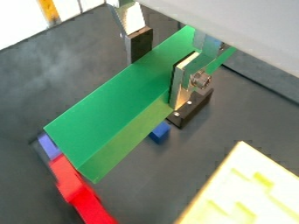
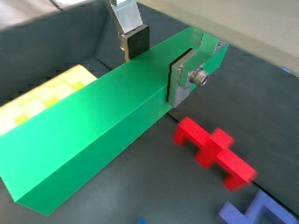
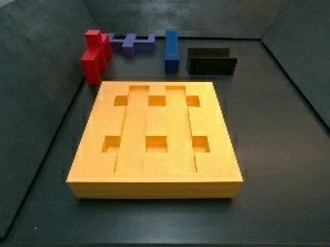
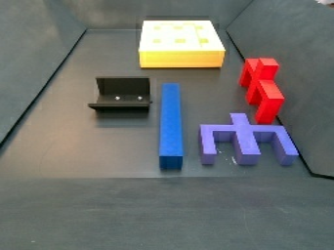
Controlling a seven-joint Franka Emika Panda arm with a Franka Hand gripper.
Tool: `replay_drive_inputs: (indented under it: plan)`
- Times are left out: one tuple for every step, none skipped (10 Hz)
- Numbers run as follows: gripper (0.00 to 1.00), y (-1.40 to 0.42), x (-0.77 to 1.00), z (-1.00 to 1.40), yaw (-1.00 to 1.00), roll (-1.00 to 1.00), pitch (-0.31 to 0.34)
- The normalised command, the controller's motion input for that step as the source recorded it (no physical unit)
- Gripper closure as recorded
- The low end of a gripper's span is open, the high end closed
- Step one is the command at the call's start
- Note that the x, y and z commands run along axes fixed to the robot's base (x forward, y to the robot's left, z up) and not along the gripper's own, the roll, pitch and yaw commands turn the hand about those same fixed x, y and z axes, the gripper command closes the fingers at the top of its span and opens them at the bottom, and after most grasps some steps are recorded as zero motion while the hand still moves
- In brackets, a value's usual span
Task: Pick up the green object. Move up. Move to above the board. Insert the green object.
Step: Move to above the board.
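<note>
1 claw (image 2: 159, 68) clamps the green object (image 2: 93, 131).

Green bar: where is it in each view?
Wrist view: green bar held in the gripper, red block at its end.
Wrist view: green bar in gripper, red block beside it.
Side view: absent; red block beyond board.
Side view: absent; red block beside board.
Landmark: red block.

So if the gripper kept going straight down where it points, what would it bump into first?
The gripper holds the green bar, so that leads. Right under it is bare table, probably hit first, though the depth is hard to judge.
</note>
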Motion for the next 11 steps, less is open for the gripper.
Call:
replay_drive_inputs:
  plan:
    - [1.00, -1.40, 0.41, 0.30, 1.00, 0.00, 0.017]
    - [1.00, -1.40, 0.44, 0.28, 1.00, 0.01, 0.031]
    - [1.00, -1.40, 0.50, 0.30, 1.00, 0.01, 0.040]
    - [1.00, -1.40, 0.51, 0.31, 1.00, 0.01, 0.051]
    - [1.00, -0.78, 0.30, 0.18, 1.00, 0.02, 0.058]
    - [1.00, -0.31, 0.17, 0.08, 1.00, 0.02, 0.064]
    - [1.00, -0.21, 0.12, 0.06, 1.00, 0.02, 0.064]
    - [1.00, -0.14, 0.06, 0.04, 1.00, 0.02, 0.066]
    - [1.00, -0.12, 0.06, 0.04, 1.00, 0.03, 0.069]
    - [1.00, -0.06, 0.07, 0.02, 1.00, 0.03, 0.082]
    - [1.00, -0.05, 0.07, 0.02, 1.00, 0.03, 0.087]
